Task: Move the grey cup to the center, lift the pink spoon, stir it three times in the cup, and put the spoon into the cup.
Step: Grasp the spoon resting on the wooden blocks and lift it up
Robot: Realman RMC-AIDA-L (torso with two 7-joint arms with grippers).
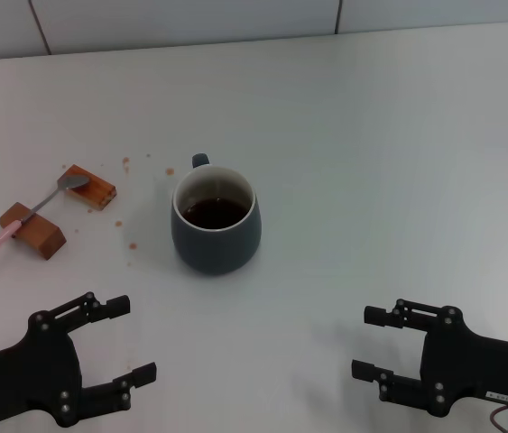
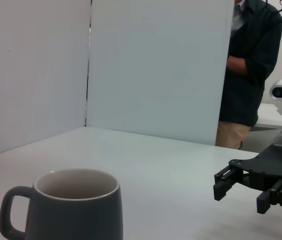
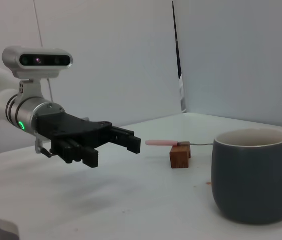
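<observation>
Both the left gripper [image 1: 136, 341] and right gripper [image 1: 370, 343] hang wide open, holding nothing, apparently clear of the table.

Honestly there's nothing readable anywhere here: no words, brand names, numbers or signs in any of the three views. The grey cup [image 1: 216, 221] is plain glaze with no logo or print on the sides that show. The pink spoon [image 1: 28, 216] has no marking you can make out either. The one thing that looks like a label is a tiny pale tag on the right arm's black body near the wrist [image 1: 499, 395], low in the head view, but whatever's printed on it is far too small to read.
</observation>
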